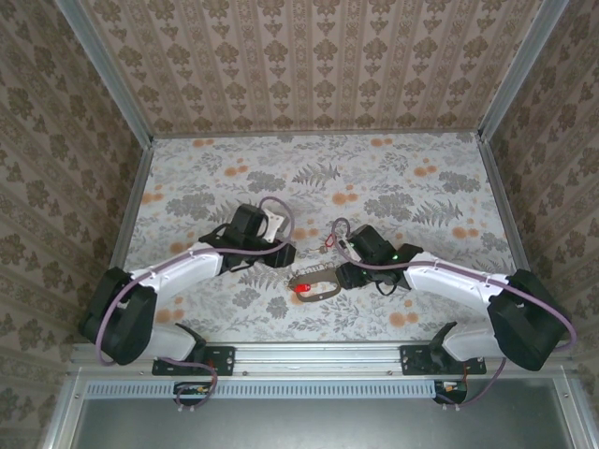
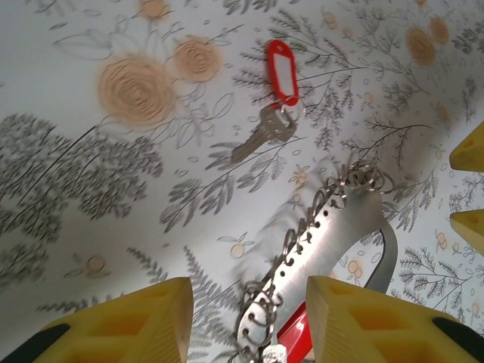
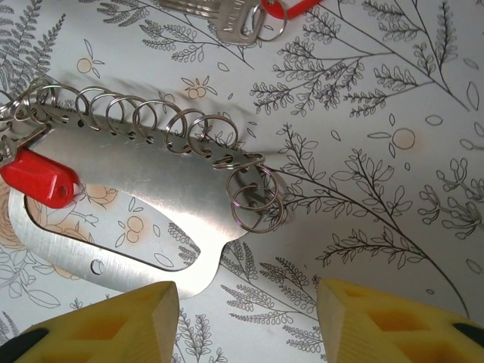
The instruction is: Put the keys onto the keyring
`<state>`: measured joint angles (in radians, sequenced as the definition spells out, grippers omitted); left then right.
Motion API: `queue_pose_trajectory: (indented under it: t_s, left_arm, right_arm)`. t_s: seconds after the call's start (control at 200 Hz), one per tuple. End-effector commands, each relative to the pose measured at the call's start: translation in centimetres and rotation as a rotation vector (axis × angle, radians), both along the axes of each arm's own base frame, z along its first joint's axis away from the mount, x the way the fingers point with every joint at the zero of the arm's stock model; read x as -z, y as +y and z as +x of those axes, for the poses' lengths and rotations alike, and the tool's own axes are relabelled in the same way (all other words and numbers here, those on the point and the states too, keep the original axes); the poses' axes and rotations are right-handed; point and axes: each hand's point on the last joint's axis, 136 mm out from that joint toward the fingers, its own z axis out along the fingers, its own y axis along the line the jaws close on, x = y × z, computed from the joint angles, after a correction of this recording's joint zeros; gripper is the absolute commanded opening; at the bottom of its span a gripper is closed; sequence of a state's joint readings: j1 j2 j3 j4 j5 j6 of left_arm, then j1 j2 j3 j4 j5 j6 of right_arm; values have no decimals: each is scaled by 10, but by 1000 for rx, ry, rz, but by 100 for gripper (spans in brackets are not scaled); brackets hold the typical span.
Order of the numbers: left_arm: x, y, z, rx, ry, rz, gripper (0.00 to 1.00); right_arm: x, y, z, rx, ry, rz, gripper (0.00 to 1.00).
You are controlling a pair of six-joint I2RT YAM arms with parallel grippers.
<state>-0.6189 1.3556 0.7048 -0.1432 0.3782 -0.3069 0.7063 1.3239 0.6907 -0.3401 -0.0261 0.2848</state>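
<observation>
**Steel keyring flat between two open tools**

Steel in look, the keyring (image 3: 144, 178) is a flat D-shaped loop with a row of split rings (image 3: 151, 121) along one edge. It lies on the floral counter (image 3: 393, 91) between the two arms. A loose key (image 2: 261, 132) with a red tag (image 2: 281, 72) lies on the counter near the keyring, apart from it. A second red tag (image 3: 38, 181) rests across the keyring's end by the rings; I cannot tell whether it is hooked on. The left tool (image 2: 249, 302) and right tool (image 3: 249, 302) hang over the keyring, fingers about half open, gripping nothing.
</observation>
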Motion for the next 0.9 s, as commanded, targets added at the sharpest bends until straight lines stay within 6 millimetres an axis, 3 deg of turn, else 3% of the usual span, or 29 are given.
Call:
queue_pose_trajectory:
  t_s: [0.0, 0.22, 0.255, 0.61, 0.79, 0.895]
  left_arm:
    - [-21, -2, -1, -15, -2, -93, 44]
    - [-36, 10, 3, -51, -33, -138, 44]
    - [-39, 10, 3, -50, -42, -147, 44]
    - [-51, 11, 4, -49, -69, -188, 44]
    - [-55, 13, 5, -52, -87, -194, 44]
    - [-56, 16, 5, -61, -94, -188, 44]
  right_arm:
    - [-23, 12, 14, -96, -129, -13, 55]
    - [-20, 33, 21, -254, -230, -107, 56]
    - [-10, 34, 22, -257, -215, -140, 56]
    - [25, 24, 30, -53, -117, -192, 54]
    - [37, 45, 21, -107, -37, -166, 53]
    - [42, 59, 14, -149, 9, -162, 47]
